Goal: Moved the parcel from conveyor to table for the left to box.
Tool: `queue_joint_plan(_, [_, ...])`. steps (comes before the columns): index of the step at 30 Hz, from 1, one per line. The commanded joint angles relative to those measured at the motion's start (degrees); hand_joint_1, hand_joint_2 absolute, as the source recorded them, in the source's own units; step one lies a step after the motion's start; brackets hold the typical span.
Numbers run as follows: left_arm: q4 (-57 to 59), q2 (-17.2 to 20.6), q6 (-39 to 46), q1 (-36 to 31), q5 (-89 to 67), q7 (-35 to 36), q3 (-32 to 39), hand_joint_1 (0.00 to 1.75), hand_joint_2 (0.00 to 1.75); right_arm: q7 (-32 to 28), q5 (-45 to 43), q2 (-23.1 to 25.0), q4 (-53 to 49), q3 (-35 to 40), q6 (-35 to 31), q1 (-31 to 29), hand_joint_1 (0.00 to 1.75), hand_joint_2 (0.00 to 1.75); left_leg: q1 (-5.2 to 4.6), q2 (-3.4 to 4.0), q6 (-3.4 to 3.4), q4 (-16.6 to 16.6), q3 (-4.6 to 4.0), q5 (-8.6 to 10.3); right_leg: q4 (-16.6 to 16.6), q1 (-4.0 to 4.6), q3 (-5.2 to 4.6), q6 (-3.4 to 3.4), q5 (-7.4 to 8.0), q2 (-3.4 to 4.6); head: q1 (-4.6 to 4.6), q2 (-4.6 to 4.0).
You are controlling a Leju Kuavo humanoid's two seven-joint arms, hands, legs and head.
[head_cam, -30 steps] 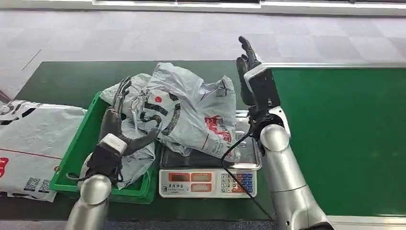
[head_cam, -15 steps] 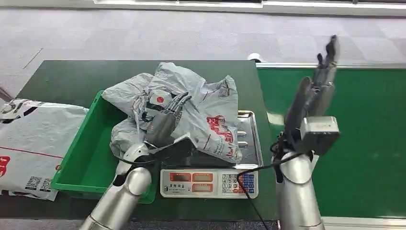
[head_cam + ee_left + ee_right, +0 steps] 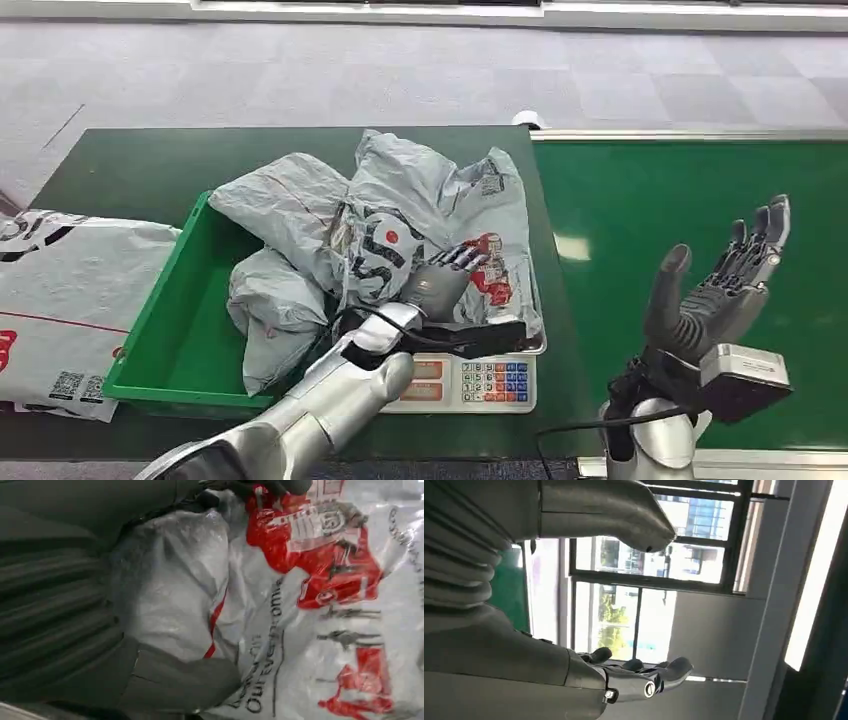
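- The scale [image 3: 462, 382] beside the left hand [image 3: 440, 285]: its tray mostly hidden under the grey parcel [image 3: 420, 235]
- Left hand fingertips sunk into the parcel's folds; whether they grip it cannot be told
- Printed text on the parcel [image 3: 320, 630] beyond the thumb is blurred and cut by the frame edge

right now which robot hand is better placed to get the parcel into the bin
Left. The left robot hand already rests on the parcel lying on the scale, right beside the green bin. The right robot hand is open and raised over the conveyor, apart from it.
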Motion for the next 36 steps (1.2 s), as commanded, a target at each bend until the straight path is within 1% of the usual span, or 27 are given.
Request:
queue_joint_plan(1, [15.38,0.35,-0.5,-6.03,-1.44,0.0,-2.52,1.75,1.75,1.26,0.25,0.66,2.89,-4.07,0.74,-0.03,0.0,1.75,0.03,0.07,-0.02,-0.1,0.18,0.01,-0.11,0.04,0.18,-0.05,0.03,0.07,0.0,0.0])
queue_joint_plan(6, [15.14,0.69,-0.66,-5.84,-2.19,0.38,-1.49,1.75,1.75,1.31,-0.01,0.53,3.39,-4.29,0.91,0.15,0.0,1.75,0.03,0.12,-0.02,-0.11,0.19,0.03,-0.07,0.03,0.14,-0.05,0.03,0.08,0.0,0.0])
queue_joint_plan(12, [14.38,1.21,-1.5,-5.48,-1.74,-0.69,2.24,1.75,1.75,0.91,-0.14,-0.07,4.23,-3.73,0.26,0.71,0.0,1.75,0.05,0.18,-0.03,-0.11,0.29,0.01,-0.07,0.05,0.24,-0.05,0.03,0.13,0.0,0.0])
queue_joint_plan(17, [14.38,1.21,-1.5,-5.48,-1.74,-0.69,2.24,1.75,1.75,0.91,-0.14,-0.07,4.23,-3.73,0.26,0.71,0.0,1.75,0.04,0.22,-0.03,-0.18,0.34,0.03,-0.12,0.05,0.27,-0.07,0.05,0.17,0.0,0.0])
queue_joint_plan(18, [11.32,1.66,5.49,-4.9,2.42,-5.35,7.51,1.75,1.75,0.92,-0.37,-0.41,3.6,-3.61,-0.26,1.47,0.0,1.75,0.04,0.22,-0.04,-0.26,0.38,0.05,-0.2,0.05,0.3,-0.09,0.08,0.17,0.0,0.0])
queue_joint_plan(19, [8.47,2.19,8.26,-4.7,3.94,-7.61,9.81,1.75,1.75,0.9,-0.51,-0.53,3.09,-3.65,-0.49,2.13,0.0,1.75,0.04,0.21,-0.04,-0.18,0.35,0.03,-0.13,0.05,0.27,-0.07,0.06,0.16,0.0,0.0])
queue_joint_plan(20, [4.6,2.97,7.94,-4.36,4.89,-9.3,11.92,1.75,1.75,0.72,-0.78,-0.6,2.43,-3.73,-0.55,2.95,0.0,1.75,0.06,0.2,-0.04,-0.23,0.36,0.05,-0.18,0.07,0.29,-0.09,0.08,0.16,0.0,0.0])
queue_joint_plan(22, [-7.33,4.32,12.8,-1.41,8.36,-14.35,16.25,1.75,1.75,0.66,-0.97,-0.31,1.76,-4.13,-0.6,3.91,0.0,1.75,0.04,0.18,-0.05,-0.19,0.28,0.05,-0.11,0.05,0.21,-0.09,0.07,0.14,0.0,0.0])
queue_joint_plan(23, [-15.93,5.88,10.45,0.66,8.95,-13.48,16.94,1.75,1.75,0.6,-0.93,-0.18,1.63,-4.27,-0.5,4.24,0.0,1.75,0.03,0.12,-0.04,-0.07,0.14,0.04,0.01,0.04,0.08,-0.06,0.03,0.08,-0.02,0.0])
queue_joint_plan(24, [-21.06,6.54,8.79,2.0,9.57,-13.09,17.73,1.75,1.75,0.55,-0.88,-0.1,1.65,-4.37,-0.53,4.34,0.0,1.75,0.05,0.14,-0.06,-0.08,0.13,0.04,-0.03,0.06,0.08,-0.08,0.03,0.1,0.02,0.0])
queue_joint_plan(26, [-30.62,7.99,8.77,4.51,12.46,-14.4,19.37,1.75,1.75,0.77,-0.75,0.11,1.85,-4.75,-0.53,4.46,0.0,1.75,0.02,0.19,-0.06,-0.06,0.07,0.02,0.04,0.02,-0.03,-0.07,0.02,0.16,0.02,0.0])
queue_joint_plan(27, [-35.81,8.78,11.0,5.88,13.94,-15.61,20.28,1.75,1.75,0.87,-0.74,0.32,1.87,-5.16,-0.73,4.72,0.0,1.75,0.04,0.25,-0.07,-0.09,0.13,0.0,0.0,0.04,0.02,-0.08,0.02,0.22,0.0,0.0])
queue_joint_plan(28, [-40.28,9.7,11.19,6.95,16.09,-16.15,21.04,1.75,1.75,1.02,-0.72,0.37,1.79,-5.48,-0.72,5.03,0.0,1.75,0.03,0.31,-0.07,-0.13,0.17,-0.01,-0.03,0.04,0.05,-0.09,0.02,0.28,0.0,0.0])
queue_joint_plan(30, [-49.79,12.07,14.23,9.56,21.21,-18.04,23.63,1.75,1.75,1.26,-1.07,0.71,1.59,-6.49,-0.84,6.15,0.0,1.75,0.03,0.43,-0.08,-0.14,0.23,-0.05,-0.01,0.04,0.05,-0.11,0.02,0.39,0.0,0.0])
queue_joint_plan(31, [-53.01,13.1,16.11,10.95,22.62,-19.0,25.05,1.75,1.75,1.15,-1.15,0.87,1.38,-6.92,-0.94,6.73,0.0,1.75,0.04,0.48,-0.09,-0.14,0.19,-0.05,-0.01,0.05,0.01,-0.12,0.03,0.44,0.02,0.0])
queue_joint_plan(33, [-56.15,14.54,16.34,12.77,24.68,-20.26,26.7,1.75,1.75,0.83,-1.29,1.02,0.61,-7.41,-0.83,7.81,0.0,1.75,0.01,0.45,-0.08,-0.13,0.13,-0.02,0.03,0.01,-0.06,-0.09,0.02,0.48,0.0,0.0])
queue_joint_plan(35, [-56.41,14.62,16.18,13.26,24.87,-20.41,26.91,1.75,1.75,0.75,-1.37,1.07,0.42,-7.5,-0.74,8.0,0.0,1.75,0.04,0.54,-0.11,-0.22,0.23,-0.06,-0.03,0.04,0.02,-0.13,0.0,0.56,0.0,0.0])
queue_joint_plan(36, [-56.02,13.96,17.61,13.24,25.62,-22.01,27.12,1.75,1.75,0.72,-1.26,1.36,0.2,-7.79,-1.0,8.09,0.0,1.75,0.04,0.41,-0.1,-0.17,0.16,-0.06,0.01,0.04,0.0,-0.14,-0.04,0.43,-0.02,0.0])
